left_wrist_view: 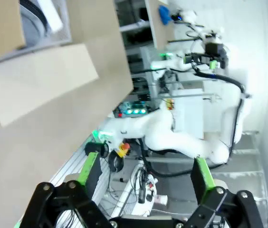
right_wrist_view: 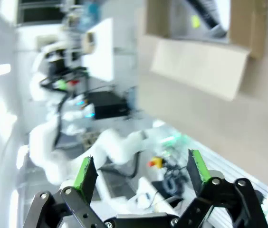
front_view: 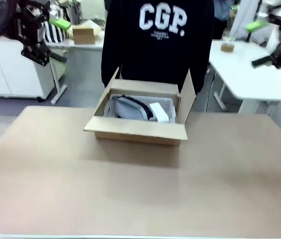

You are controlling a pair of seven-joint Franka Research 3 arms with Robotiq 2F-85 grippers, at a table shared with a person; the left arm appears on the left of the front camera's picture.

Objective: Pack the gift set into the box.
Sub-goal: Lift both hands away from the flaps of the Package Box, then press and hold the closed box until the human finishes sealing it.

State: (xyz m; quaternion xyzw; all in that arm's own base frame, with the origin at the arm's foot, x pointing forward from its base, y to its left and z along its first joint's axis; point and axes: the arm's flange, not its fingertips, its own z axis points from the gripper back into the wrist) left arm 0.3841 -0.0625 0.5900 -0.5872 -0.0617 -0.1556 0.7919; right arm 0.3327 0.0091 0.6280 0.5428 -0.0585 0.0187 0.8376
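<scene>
The box [front_view: 140,130] sits open, far-middle of the table [front_view: 130,194], grey-white items [front_view: 136,109] inside. The left end effector [front_view: 58,40] and right end effector [front_view: 260,44] hang high, fingers spread, empty. Lower them onto opposite side flaps together so your push cannot slide the box.

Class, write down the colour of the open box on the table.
The box is plain brown cardboard; the front view shows it best.
</scene>
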